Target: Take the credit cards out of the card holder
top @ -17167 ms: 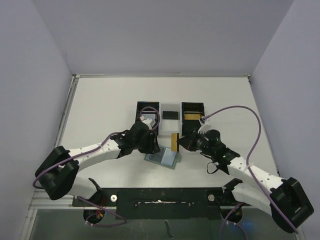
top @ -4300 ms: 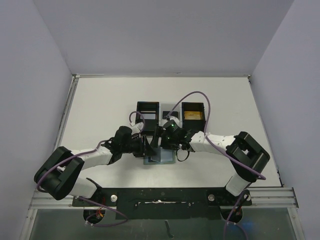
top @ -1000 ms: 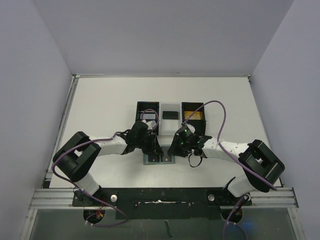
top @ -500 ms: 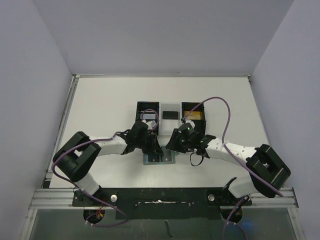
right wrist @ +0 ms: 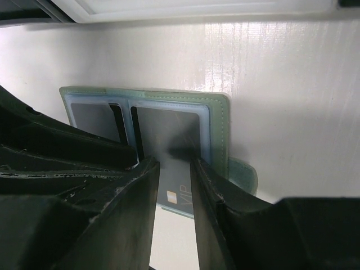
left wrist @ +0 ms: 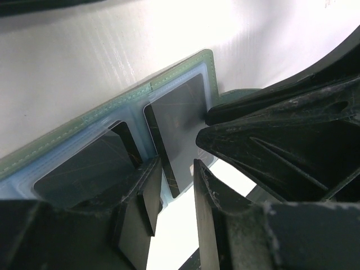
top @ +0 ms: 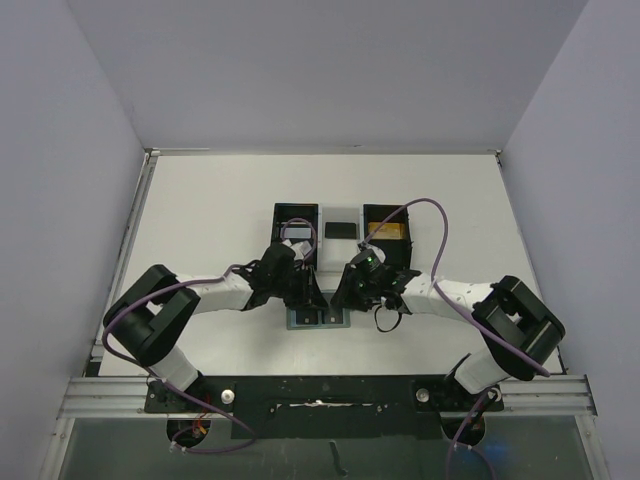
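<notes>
The teal-grey card holder [top: 318, 318] lies open and flat on the table, its two pale blue pockets facing up. Both grippers stand over it, tips down. In the right wrist view a dark grey card [right wrist: 175, 135] marked VIP lies inside the right pocket of the holder [right wrist: 219, 115]. My right gripper [right wrist: 174, 163] is narrowly open, with one finger on each side above that card. My left gripper [left wrist: 176, 164] is narrowly open over the holder [left wrist: 169, 79] near its middle fold. Another dark card [left wrist: 84, 169] sits in the left pocket.
Behind the holder stand a black box [top: 295, 222], a white tray with a black card [top: 341, 229], and a second black box holding a gold-orange card [top: 387, 232]. The two grippers [top: 326, 292] are almost touching. Grey walls close in the table.
My right gripper has shifted slightly left over the holder's right pocket, and its arm has swung. The left arm and the holder have stayed put.
</notes>
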Tool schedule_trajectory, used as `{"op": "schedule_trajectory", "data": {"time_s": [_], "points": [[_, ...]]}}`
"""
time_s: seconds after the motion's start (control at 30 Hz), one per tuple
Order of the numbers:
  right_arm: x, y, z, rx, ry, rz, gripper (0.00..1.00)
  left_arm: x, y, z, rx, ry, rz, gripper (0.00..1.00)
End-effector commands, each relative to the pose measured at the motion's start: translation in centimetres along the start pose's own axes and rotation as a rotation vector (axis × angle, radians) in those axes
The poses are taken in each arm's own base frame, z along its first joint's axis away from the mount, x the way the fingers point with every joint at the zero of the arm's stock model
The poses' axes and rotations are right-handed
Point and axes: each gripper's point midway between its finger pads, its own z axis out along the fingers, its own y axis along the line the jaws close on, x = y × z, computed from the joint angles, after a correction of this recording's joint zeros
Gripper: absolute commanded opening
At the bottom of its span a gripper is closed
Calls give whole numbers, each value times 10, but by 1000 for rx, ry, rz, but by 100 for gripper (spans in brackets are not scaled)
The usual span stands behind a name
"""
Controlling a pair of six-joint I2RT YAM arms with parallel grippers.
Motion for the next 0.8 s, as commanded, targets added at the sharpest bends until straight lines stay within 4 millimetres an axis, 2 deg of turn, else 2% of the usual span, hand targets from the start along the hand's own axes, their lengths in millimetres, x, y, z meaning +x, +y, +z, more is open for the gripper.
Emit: {"op": "schedule_trajectory", "data": {"time_s": [0.0, 0.13, 0.2, 0.4, 0.5, 0.77], "points": [[2, -13, -3, 73, -3, 5, 32, -7, -4, -5, 14, -40, 2, 30], [4, -17, -3, 87, 1, 16, 32, -9, -8, -4, 31, -50, -9, 30], [5, -17, -2, 86, 6, 19, 32, -2, -5, -3, 44, -37, -29, 30], [9, -19, 0, 85, 20, 23, 32, 1, -7, 2, 70, -29, -58, 29], [9, -19, 0, 81, 20, 26, 32, 0, -8, 1, 82, -39, -68, 25], [11, -18, 1, 64, 15, 36, 31, -6, -27, -1, 171, -43, -59, 16]]}}
